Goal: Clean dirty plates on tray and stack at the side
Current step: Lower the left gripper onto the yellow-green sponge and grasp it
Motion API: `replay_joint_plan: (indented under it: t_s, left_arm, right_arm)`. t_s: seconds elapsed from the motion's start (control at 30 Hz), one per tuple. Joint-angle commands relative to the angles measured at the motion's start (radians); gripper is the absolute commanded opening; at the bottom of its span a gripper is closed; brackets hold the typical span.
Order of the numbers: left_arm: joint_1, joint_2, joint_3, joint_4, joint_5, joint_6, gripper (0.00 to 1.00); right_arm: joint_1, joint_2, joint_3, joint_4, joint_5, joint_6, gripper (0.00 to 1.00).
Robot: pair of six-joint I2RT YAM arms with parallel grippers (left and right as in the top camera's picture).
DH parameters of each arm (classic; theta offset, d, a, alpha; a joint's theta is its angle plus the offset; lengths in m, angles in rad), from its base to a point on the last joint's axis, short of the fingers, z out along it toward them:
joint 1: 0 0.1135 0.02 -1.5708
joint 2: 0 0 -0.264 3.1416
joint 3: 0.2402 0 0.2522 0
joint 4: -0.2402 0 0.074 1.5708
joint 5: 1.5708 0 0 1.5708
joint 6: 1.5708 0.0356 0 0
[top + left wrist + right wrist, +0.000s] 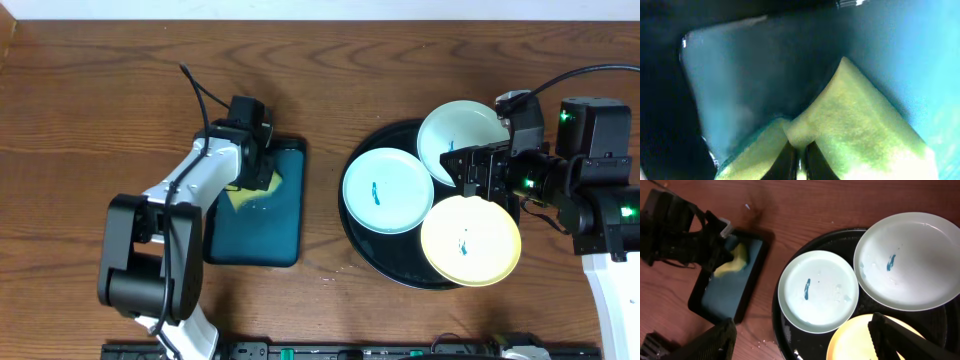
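Item, lower right of the overhead frame: yellow plate (470,242), one blue-green smear, overhanging the rim of the black tray (390,255). Item, centre right: aqua plate (388,190), one smear, flat on the same tray and the plate lying furthest toward the left of the frame. Item, between these and the next: right gripper (468,172), fingers spread wide and holding nothing, poised over the tray. Item, upper right: white plate (455,135), smeared, its edge over the tray's rim. Item, centre left: teal tray (265,235), wet, containing the sponge (243,197). Item, above it: left gripper (258,165), fingers pinched onto a raised fold of the sponge. Item, all around: bare tabletop (100,100), with no plate stacked there. Note: the plates lie to frame right of the sponge, so the aqua one looks the shortest carry; the right arm is far nearer for steadying.
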Motion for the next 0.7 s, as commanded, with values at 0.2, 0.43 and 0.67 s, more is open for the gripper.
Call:
replay_joint_plan:
  t_s: [0.2,0.43,0.67]
  left_arm:
    - [-0.002,-0.165,0.02,-0.117,0.024,-0.072,0.56]
    - [-0.003,-0.103,-0.064,0.005,0.024,0.056,0.56]
    - [-0.005,0.056,-0.07,0.016,0.024,0.064,0.31]
  right_arm:
    - [-0.002,-0.006,0.019,-0.003,-0.011,0.013,0.83]
    - [-0.002,-0.006,0.019,-0.003,-0.011,0.013,0.84]
    - [-0.002,-0.006,0.019,-0.009,-0.011,0.024,0.84]
